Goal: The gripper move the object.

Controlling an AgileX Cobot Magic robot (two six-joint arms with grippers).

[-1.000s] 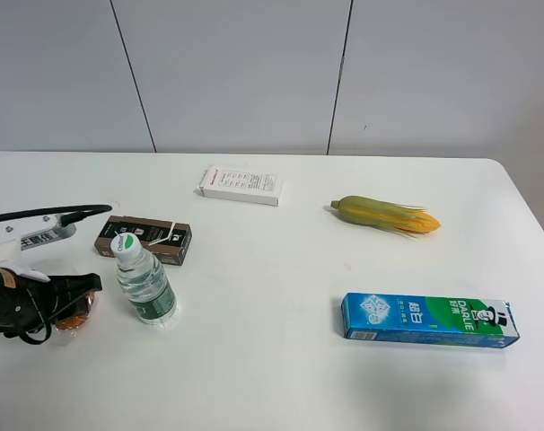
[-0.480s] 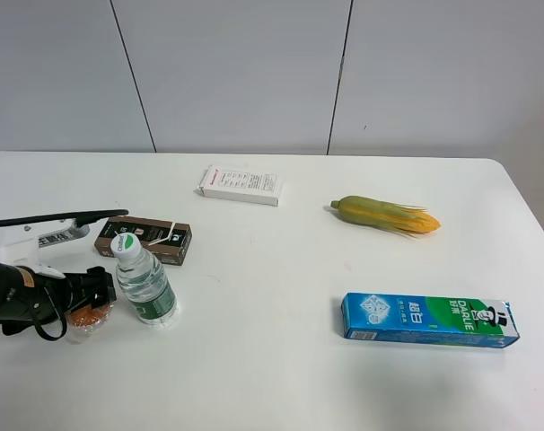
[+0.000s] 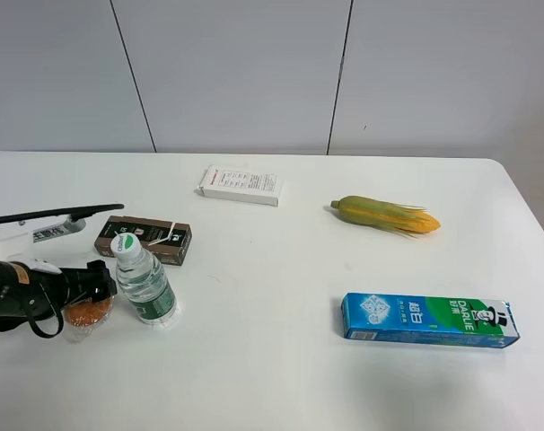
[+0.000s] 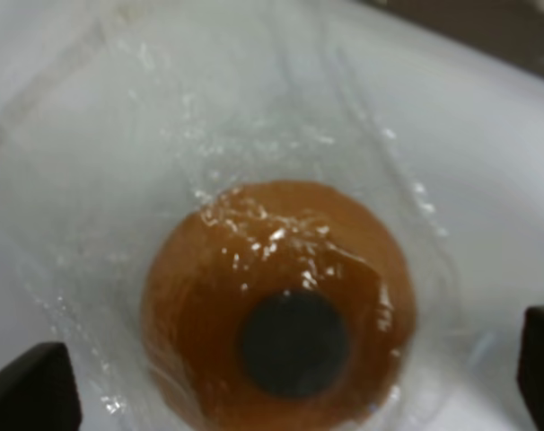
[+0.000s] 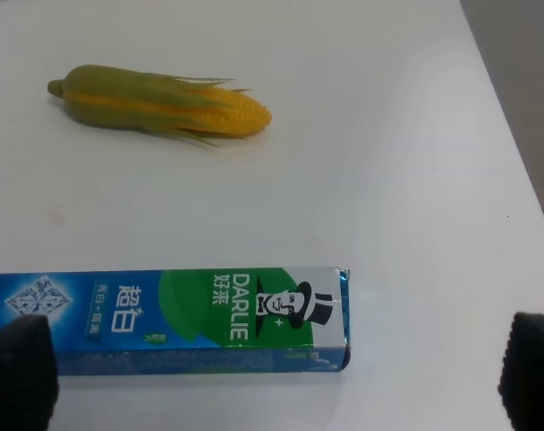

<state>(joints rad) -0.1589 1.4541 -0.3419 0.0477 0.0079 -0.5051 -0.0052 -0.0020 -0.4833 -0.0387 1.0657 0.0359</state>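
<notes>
- The left gripper (image 3: 100, 285) is seen at the left edge of the table (image 3: 272, 386) in the high view. Its arm is cut off by the picture border, so only the dark end, the cables and a white part with a label are shown.
- In the left wrist view only two dark fingertips (image 4: 30, 391) are seen, in the lower corners. They are spread wide, with nothing pinched between them. Whether the bag is touched by them cannot be told.
- The object (image 4: 281, 314) is placed on the table between these fingertips, just beside the bottle (image 3: 144, 280) on its left.
- The object is round, so no long axis can be given. Its flat face with the dark centre disc is turned up, toward the wrist camera.
- The clear bag (image 4: 209, 117) around it is wrinkled and shiny, and its outline is hard to follow against the white table.
- A brown box (image 3: 144, 239) is laid behind the bottle, and a white box (image 3: 241, 185) farther back.
- A corn cob (image 3: 386, 215) is laid on the right half, with its green end to the left.
- A toothpaste box (image 3: 429, 320) is laid nearer, with its long side across the table.
- The right gripper (image 5: 276, 373) is not shown in the high view. In its wrist view two blurred dark tips are cut off at the corners, held far apart and empty.
</notes>
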